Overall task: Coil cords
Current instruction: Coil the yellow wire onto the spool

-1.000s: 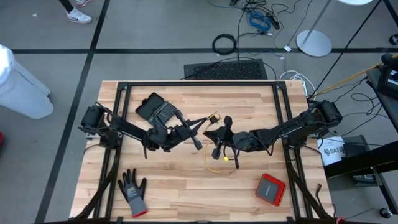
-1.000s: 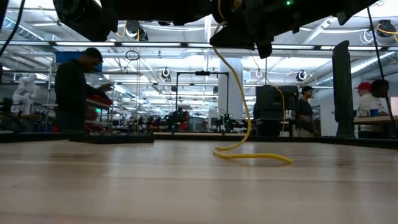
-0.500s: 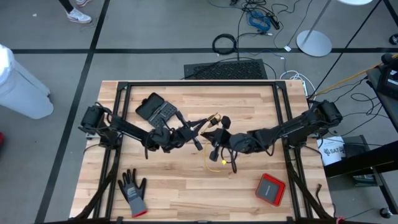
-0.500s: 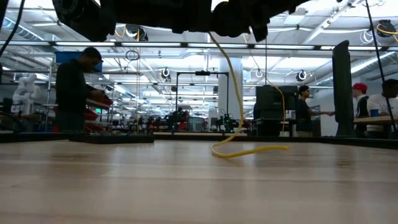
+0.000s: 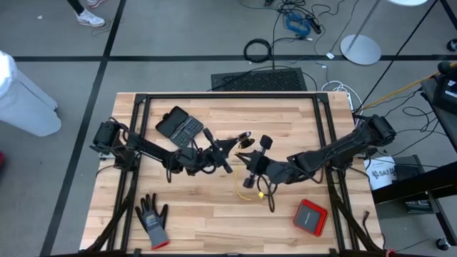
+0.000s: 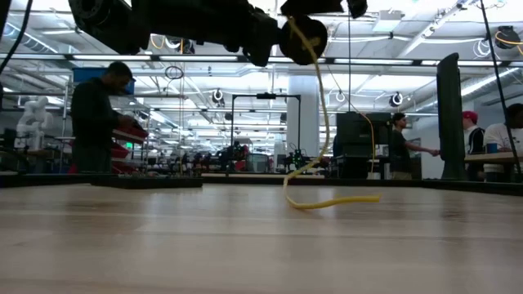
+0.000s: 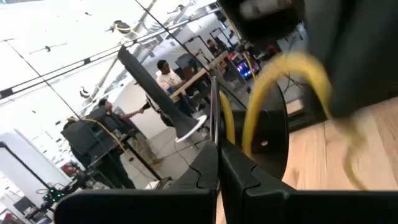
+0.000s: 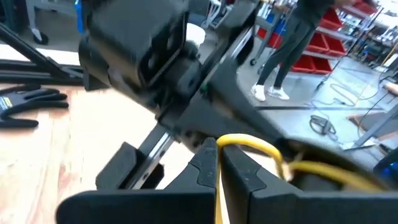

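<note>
Dangling higher than before (tail end shifted), yellow cord pinched in the shut right end effector, a black spool's rim in the shut left one.

Arms: two, both dark, near black all over, built of slim jointed links.
Left arm: rises from a rounded black base block at the table's left edge; a thin dark cable runs alongside its links.
Right arm: same make, with a matching rounded base block at the right edge.
Fingers: flat, matte black, tapering wedges with straight inner edges.
Wrist housing: boxy black block with chamfered corners; possibly a small round fastener on one face, too blurred to confirm.
Markings: none legible.
</note>
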`<state>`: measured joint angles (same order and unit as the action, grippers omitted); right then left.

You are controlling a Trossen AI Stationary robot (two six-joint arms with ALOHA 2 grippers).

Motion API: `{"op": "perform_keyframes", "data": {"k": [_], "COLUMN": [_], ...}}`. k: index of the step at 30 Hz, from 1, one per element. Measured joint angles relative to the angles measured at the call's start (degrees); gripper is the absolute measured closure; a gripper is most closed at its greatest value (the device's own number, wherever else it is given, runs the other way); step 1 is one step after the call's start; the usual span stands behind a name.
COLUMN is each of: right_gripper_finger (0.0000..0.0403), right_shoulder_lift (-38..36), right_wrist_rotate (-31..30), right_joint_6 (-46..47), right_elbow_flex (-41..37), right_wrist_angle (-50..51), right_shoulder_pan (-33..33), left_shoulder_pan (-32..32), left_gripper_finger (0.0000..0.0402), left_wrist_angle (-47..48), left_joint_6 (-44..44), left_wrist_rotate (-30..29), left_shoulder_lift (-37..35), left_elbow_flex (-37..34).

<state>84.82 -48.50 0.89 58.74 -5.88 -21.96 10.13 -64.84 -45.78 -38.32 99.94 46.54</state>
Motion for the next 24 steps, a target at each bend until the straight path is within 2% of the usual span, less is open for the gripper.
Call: {"op": "perform_keyframes", "data": {"k": [10, 17, 24], "right_gripper_finger": [0.0402, 0.0402, 0.0402], "right_shoulder_lift": [-6.8, -9.8, -10.8], "right_wrist_rotate": [-8.1, -14.5, -16.3], "right_joint_6": [1.4, 8.2, 15.0], "right_elbow_flex": [0.0, 0.0, 0.0], "right_wrist_angle": [9.2, 21.7, 30.7], "right_shoulder_pan": [-4.0, -5.3, -5.3], "left_shoulder_pan": [0.0, 0.1, 0.3], "left_gripper_finger": [0.04, 0.04, 0.04], "left_wrist_angle": [0.9, 1.0, 0.7], "left_joint_6": [-0.2, -1.5, -1.1], "left_wrist_rotate": [-1.2, -1.3, -0.9], "left_shoulder_lift": [0.0, -0.2, -0.7], "left_elbow_flex": [0.0, 0.0, 0.0]}}
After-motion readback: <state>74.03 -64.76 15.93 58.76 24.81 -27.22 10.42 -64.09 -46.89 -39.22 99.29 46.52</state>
